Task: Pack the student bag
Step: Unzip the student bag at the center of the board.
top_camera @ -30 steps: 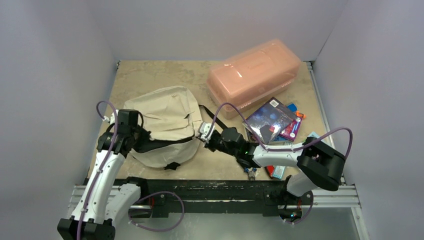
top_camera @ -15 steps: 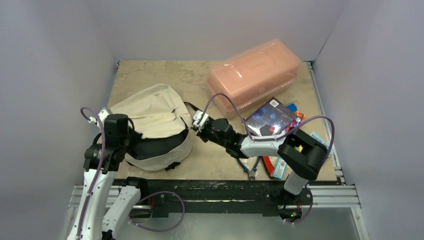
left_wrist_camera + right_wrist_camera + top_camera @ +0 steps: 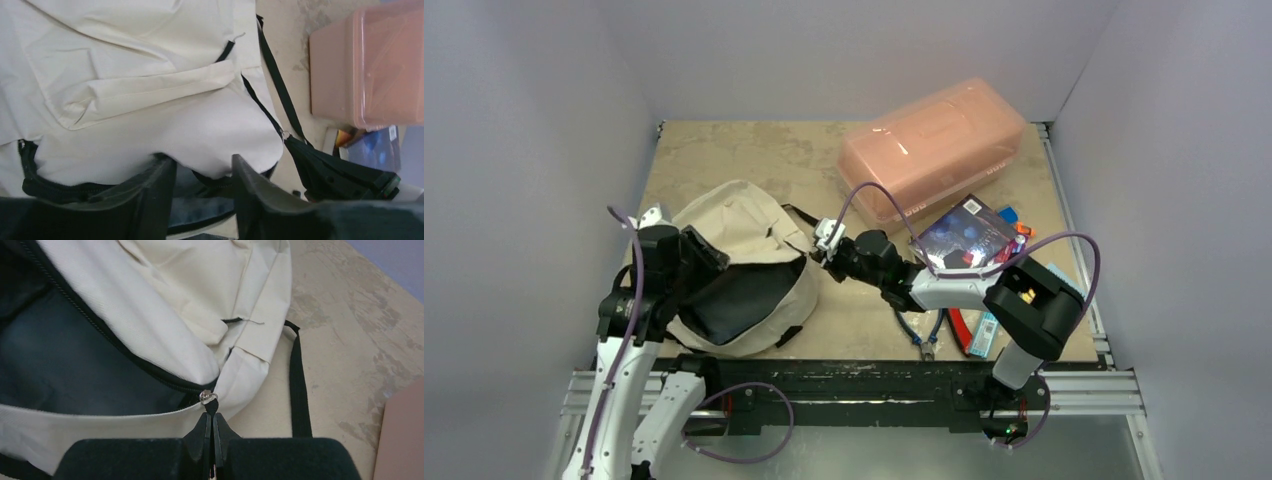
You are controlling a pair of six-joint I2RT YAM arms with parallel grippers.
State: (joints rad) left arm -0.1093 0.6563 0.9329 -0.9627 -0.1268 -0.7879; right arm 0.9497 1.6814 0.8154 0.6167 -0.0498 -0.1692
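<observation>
The student bag, cream fabric with black straps, lies at the left of the table with its zipped mouth gaping and the dark lining showing. My left gripper is at the bag's left rim; in the left wrist view its jaws stand apart, with the cream flap and black zip edge lying across the gap. My right gripper is at the bag's right corner. In the right wrist view it is shut on the black zip pull, just below the metal ring.
A translucent pink plastic box stands at the back right. In front of it lie a dark book, small coloured packs, pliers and a red-and-blue item. A black strap trails on the table beside the bag.
The left jaws have parted after being shut on the bag's rim. The bag's mouth gapes wider than before. My right gripper has shifted left and back with the zip pull.
</observation>
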